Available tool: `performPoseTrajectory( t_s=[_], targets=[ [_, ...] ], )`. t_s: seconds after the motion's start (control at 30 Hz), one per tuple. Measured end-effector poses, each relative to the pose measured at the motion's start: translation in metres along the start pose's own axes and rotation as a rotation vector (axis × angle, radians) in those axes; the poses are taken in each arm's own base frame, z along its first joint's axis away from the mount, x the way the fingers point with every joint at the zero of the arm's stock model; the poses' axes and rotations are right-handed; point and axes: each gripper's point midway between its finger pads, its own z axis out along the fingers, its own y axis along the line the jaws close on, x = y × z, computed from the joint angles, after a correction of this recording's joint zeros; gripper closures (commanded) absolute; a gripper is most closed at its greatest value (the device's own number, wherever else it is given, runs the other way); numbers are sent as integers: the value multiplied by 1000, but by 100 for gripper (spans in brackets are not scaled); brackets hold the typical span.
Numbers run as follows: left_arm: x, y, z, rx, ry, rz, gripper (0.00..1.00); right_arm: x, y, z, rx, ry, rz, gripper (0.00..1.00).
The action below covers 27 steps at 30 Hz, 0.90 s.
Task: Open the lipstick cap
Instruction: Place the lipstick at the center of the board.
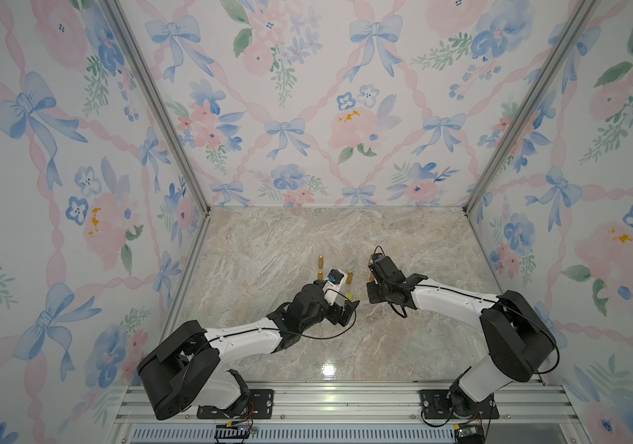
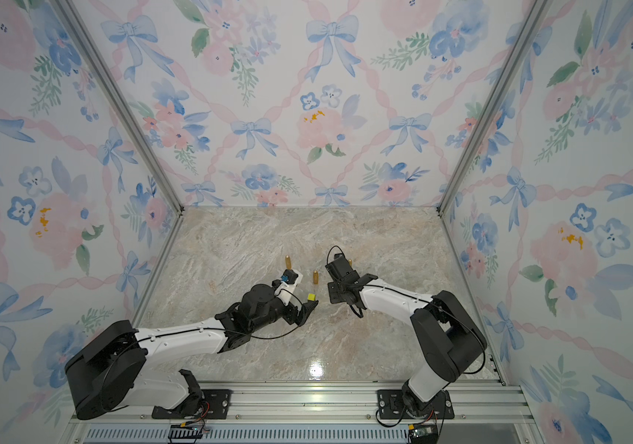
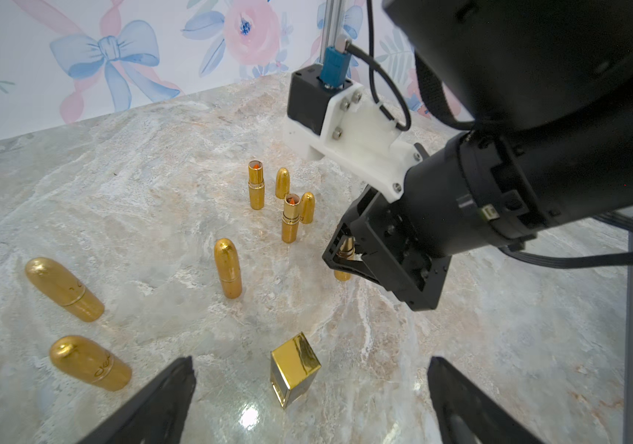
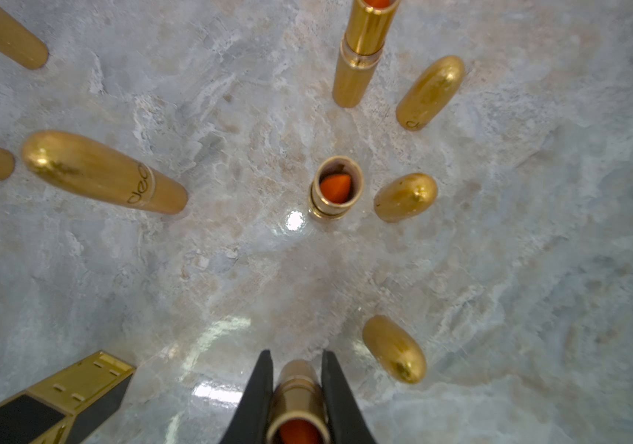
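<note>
My right gripper (image 4: pixel 296 355) is shut on an uncapped gold lipstick (image 4: pixel 297 396) that stands on the marble table with its orange stick showing; the left wrist view shows the same grip (image 3: pixel 345 253). A loose bullet-shaped gold cap (image 4: pixel 393 348) stands just beside it. My left gripper (image 3: pixel 311 361) is wide open, well above the table, holding nothing. A square gold case (image 3: pixel 295 369) stands on the table below its fingertips, touching neither. In both top views the left gripper (image 1: pixel 347 303) (image 2: pixel 307 307) sits beside that case (image 2: pixel 311 296).
Two more uncapped lipsticks (image 4: pixel 336 188) (image 4: pixel 363 54) stand with their caps (image 4: pixel 405 197) (image 4: pixel 430 92) next to them. Three closed gold lipsticks (image 3: pixel 227 269) (image 3: pixel 64 289) (image 3: pixel 90 363) stand left of them. The patterned walls enclose the marble table (image 1: pixel 269 246).
</note>
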Motion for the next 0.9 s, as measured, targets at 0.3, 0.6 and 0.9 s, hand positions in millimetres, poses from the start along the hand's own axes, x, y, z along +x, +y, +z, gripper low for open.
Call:
performPoseTrajectory(
  t_s=[0.3,0.6,0.9],
  targets=[
    [0,3,1,-16,0,1,2,-1,-1,10,7,-30,6,82],
    [-1,4,1,-25,-3,1,2,3,-1,17,6,-31,6,79],
    [-2,5,1,-33,-4,1,2,3,0,17,5,-36,-8,72]
  ],
)
